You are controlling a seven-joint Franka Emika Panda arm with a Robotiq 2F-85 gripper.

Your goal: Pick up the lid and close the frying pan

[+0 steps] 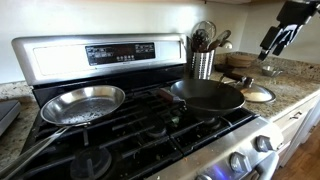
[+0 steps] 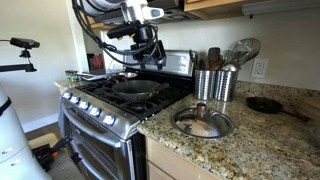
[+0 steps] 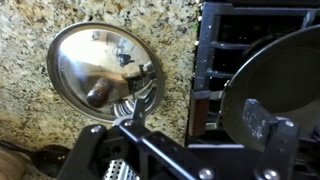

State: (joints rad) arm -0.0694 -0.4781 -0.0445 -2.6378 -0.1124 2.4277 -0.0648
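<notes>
The lid [image 3: 100, 65] lies flat on the granite surface [image 3: 30, 120], upper left of the wrist view, with the frying pan [image 3: 275, 80] at right. It's metal, likely slick; its small knob [image 3: 97, 93] looks the surest hold. The fingers [image 3: 264, 126] hang apart, empty.

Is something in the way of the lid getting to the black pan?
Nothing visible. The lid lies uncovered on the counter, right beside the empty frying pan. The gripper hangs above it in open air. The utensil holder stands behind, off that path.
</notes>
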